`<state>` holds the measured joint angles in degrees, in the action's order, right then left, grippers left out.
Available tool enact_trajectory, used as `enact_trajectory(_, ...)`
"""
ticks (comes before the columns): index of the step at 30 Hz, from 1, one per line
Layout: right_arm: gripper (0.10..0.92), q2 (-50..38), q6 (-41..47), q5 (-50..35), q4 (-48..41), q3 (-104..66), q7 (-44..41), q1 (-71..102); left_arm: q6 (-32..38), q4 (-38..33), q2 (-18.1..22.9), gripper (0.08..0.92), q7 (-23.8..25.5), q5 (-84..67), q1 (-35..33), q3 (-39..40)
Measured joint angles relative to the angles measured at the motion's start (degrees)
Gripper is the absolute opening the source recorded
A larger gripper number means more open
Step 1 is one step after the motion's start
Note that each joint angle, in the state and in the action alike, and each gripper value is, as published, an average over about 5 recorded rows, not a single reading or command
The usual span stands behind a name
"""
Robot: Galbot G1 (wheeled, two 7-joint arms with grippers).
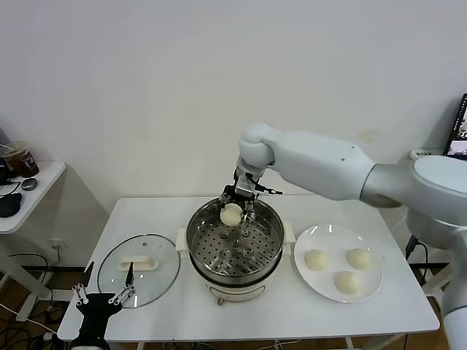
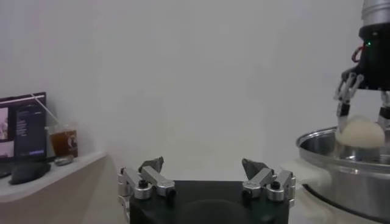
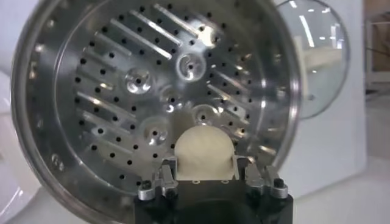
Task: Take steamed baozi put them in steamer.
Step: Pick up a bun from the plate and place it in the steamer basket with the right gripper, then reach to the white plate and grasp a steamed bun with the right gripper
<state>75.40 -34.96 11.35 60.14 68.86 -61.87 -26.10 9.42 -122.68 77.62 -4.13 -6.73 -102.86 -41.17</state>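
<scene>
- The right gripper (image 1: 232, 211) pinches one baozi (image 1: 230, 214) above the steamer (image 1: 235, 244)'s tray.
- Let go here, it would drop onto the tray.
- The left gripper (image 1: 106, 283) hangs spread, idle.

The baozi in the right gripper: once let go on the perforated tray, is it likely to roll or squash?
The baozi, round and smooth, may roll slightly on the steamer tray's ridges. Held between the right gripper fingers without visible denting, it seems soft yet springy, probably light.
</scene>
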Motion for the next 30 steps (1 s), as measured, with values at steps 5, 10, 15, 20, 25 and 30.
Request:
enact_trajectory(5, 0.577, 1.4, -2.2, 2.8, -2.1, -0.7, 0.9, 1.7, 0.2, 0.0, 0.0, 0.823, 0.0, 0.0, -0.1, -0.3)
enact_trajectory(10, 0.589, 2.4, -4.2, 5.6, -4.1, -1.6, 2.0, 3.2, 0.3, 0.1, 0.1, 0.823, -0.1, 0.0, 0.0, -0.4)
enact_trajectory(15, 0.711, 2.2, -5.3, 6.4, -4.6, -2.0, 2.7, 3.3, 0.3, 0.0, 0.2, 0.823, -0.1, -0.1, -0.1, -0.6)
enact_trajectory(20, 0.812, 0.3, -4.2, 2.9, -2.1, -1.4, 2.0, 0.9, 0.3, -0.3, 0.3, 0.823, -0.1, -0.1, -0.1, -0.6)
enact_trajectory(25, 0.822, -4.5, 1.9, -5.1, 3.7, 0.6, 0.5, -4.0, 0.1, -0.9, 0.1, 0.823, -0.1, -0.1, 0.2, -0.3)
enact_trajectory(30, 0.823, -12.4, 13.6, -12.9, 11.9, 3.4, -0.4, -9.5, -0.3, -1.2, -0.5, 0.823, -0.1, -0.1, 0.3, -0.3)
